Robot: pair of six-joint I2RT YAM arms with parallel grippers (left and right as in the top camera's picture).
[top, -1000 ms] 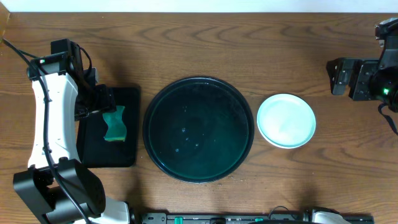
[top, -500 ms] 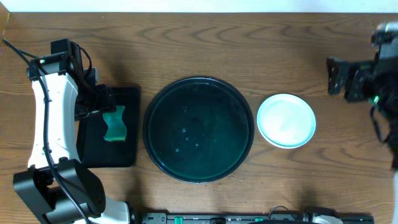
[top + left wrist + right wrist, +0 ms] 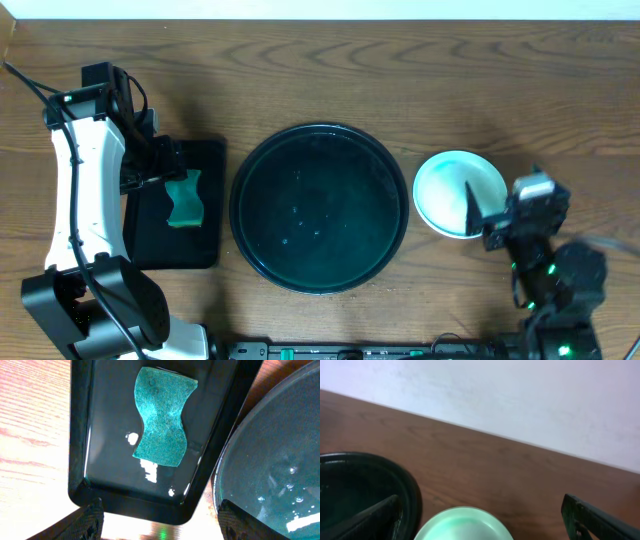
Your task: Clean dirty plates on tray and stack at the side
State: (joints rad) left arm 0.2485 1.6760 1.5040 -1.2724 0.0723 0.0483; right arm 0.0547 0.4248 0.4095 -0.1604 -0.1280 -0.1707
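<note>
- Overhead: the round black tray (image 3: 320, 207) sits mid-worktop, its glossy floor beaded with droplets. The plates (image 3: 450, 190) lie on the bare wood toward the right edge, just beside the tray but not touching it. They read as one pale disc with a turquoise rim, so their number cannot be told. The right gripper (image 3: 495, 205) hangs over the disc's right side, with one dark finger crossing it. Toward the left edge, the left gripper (image 3: 160, 165) hovers over a rectangular black tray (image 3: 205, 250) holding a green sponge (image 3: 184, 198).
- Left wrist: the fingers (image 3: 90, 516) stand wide apart above the rectangular tray's rim and grip nothing. The sponge lies flat on the wet floor, and the round tray's rim runs close alongside.
- Right wrist: the fingers (image 3: 372, 519) are spread wide and hold nothing. The top plate's pale rim shows between them, and the round tray curves in from the left.
</note>
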